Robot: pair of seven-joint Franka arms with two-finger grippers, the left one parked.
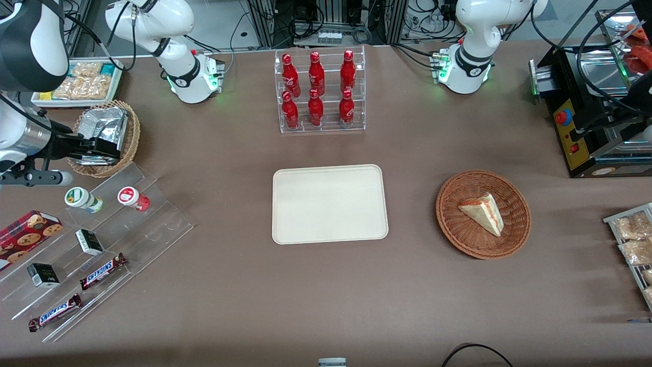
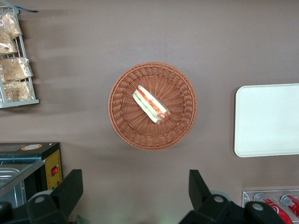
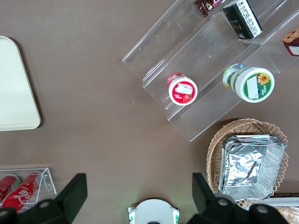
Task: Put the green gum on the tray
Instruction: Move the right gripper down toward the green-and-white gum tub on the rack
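The green gum (image 1: 81, 199), a small white bottle with a green-rimmed lid, lies on the top step of a clear acrylic stand (image 1: 153, 224). It also shows in the right wrist view (image 3: 252, 83). A similar red-lidded bottle (image 1: 131, 197) lies beside it (image 3: 182, 90). The cream tray (image 1: 329, 204) lies bare mid-table and its edge shows in the right wrist view (image 3: 14, 88). My gripper (image 1: 104, 148) hangs high over bare table beside a wicker basket of foil, farther from the front camera than the gum. It is open and empty (image 3: 138, 184).
The wicker basket of foil containers (image 1: 130, 148) stands by the stand. Snickers bars (image 1: 102, 271) and small dark boxes (image 1: 89, 241) lie on lower steps, and a cookie box (image 1: 28, 232) on the top step. A cola bottle rack (image 1: 321, 92) and a sandwich basket (image 1: 512, 239) flank the tray.
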